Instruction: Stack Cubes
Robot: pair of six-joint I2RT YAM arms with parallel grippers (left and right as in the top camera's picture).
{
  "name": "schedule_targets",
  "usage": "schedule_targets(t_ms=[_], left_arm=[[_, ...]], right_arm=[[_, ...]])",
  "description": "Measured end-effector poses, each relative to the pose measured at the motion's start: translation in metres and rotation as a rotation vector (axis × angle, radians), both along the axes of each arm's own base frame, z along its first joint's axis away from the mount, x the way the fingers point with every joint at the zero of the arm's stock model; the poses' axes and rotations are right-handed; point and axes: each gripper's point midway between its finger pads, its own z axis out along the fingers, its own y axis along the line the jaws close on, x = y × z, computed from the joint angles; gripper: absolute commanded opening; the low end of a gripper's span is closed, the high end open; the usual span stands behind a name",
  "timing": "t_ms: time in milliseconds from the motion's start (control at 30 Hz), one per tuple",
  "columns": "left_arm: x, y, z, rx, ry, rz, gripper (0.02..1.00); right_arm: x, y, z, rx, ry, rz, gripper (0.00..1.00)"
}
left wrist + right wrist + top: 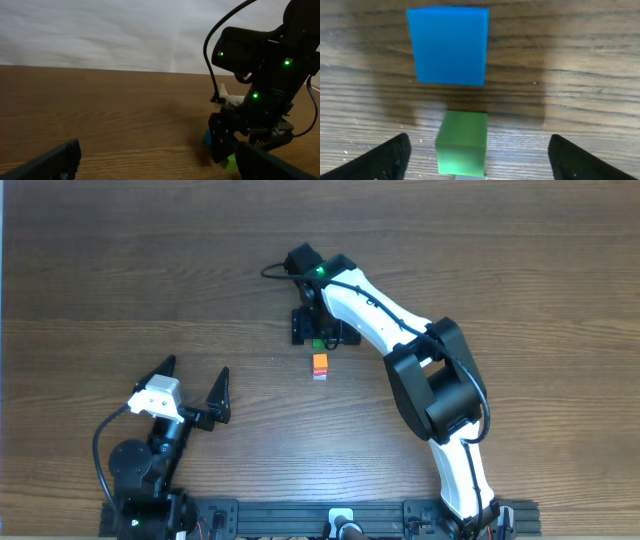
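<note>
In the upper middle of the top view, the right gripper (322, 332) is hovering empty, fingers spread wide either side of the green cube (462, 142), seemingly lining up a grasp. The blue cube (449, 45) is lying just beyond it, the orange cube (320, 363) is sitting just below, and the left gripper (197, 368) is resting open at lower left, clear of the work.

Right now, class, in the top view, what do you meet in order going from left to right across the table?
left hand → orange cube → right arm's black elbow
</note>
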Motion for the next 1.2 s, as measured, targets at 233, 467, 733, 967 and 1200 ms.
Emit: schedule_targets(t_ms=[233,467,733,967,1200], left_arm=[[0.0,0.0,0.0,0.0,0.0,0.0,0.998],[0.0,0.0,0.0,0.0,0.0,0.0,0.998],[0.0,0.0,0.0,0.0,0.0,0.0,0.996],[0.0,0.0,0.0,0.0,0.0,0.0,0.998],[0.0,0.0,0.0,0.0,0.0,0.0,0.998]], right_arm=[[-0.0014,0.0092,0.0003,0.01,-0.013,-0.005,0.603],[-0.0025,0.0096,-0.0033,0.005,-0.005,-0.019,0.481],[-0.0033,0.0096,-0.0062,0.001,0.001,-0.019,0.354],[-0.0031,0.0091,-0.0062,-0.002,-0.001,-0.021,0.226],[-0.0023,0.0095,-0.0053,-0.001,-0.003,-0.021,0.11]])
